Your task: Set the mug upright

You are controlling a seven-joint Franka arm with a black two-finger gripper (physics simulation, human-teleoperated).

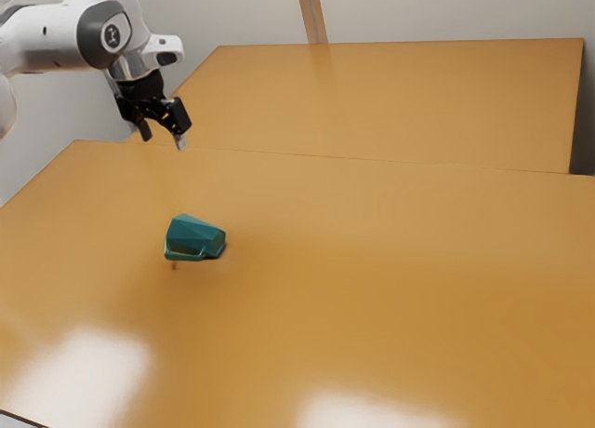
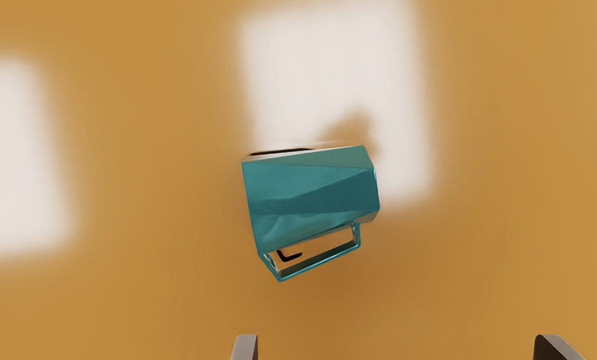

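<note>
High over the table's far-left part in the exterior view, my gripper (image 1: 163, 138) hangs in the air, its two fingers apart. A teal faceted mug (image 1: 193, 237) lies on its side on the table, below the gripper and toward the camera. From the wrist view, the mug (image 2: 311, 192) lies with its loop handle on the side facing the fingers. My gripper (image 2: 396, 345) is open there, with bare tabletop between its fingertips and no contact with the mug.
The glossy orange-brown table (image 1: 390, 260) carries bright light patches. A second panel of the same colour (image 1: 400, 102) lies beyond a thin seam, with a pale wall (image 1: 446, 9) behind it.
</note>
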